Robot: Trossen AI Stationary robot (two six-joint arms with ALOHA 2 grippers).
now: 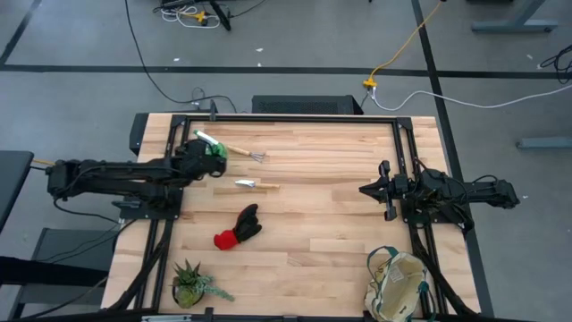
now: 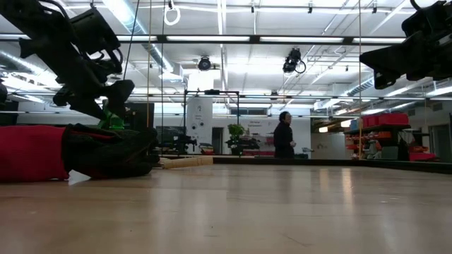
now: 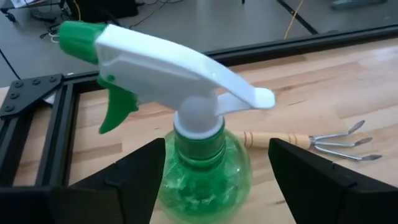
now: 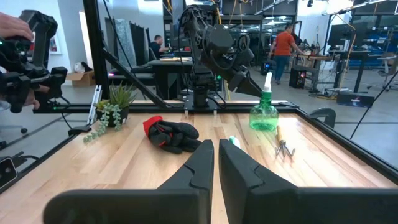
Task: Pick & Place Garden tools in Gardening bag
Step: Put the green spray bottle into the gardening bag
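Spray bottle (image 3: pixel 199 162) stands upright between left gripper (image 3: pixel 214 171) open fingers, probably staged for a body grasp; right gripper (image 4: pixel 216 165) closed, idle.

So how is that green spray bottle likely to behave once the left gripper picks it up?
The green spray bottle is round-bodied and looks like smooth plastic, so it may slip or twist between the open fingers of the left gripper. It looks see-through with no obvious liquid, so probably light. The long white trigger head overhangs, so it may tip.

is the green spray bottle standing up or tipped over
Upright: the spray bottle stands on its base, white trigger head on top, between the open left tool fingers.
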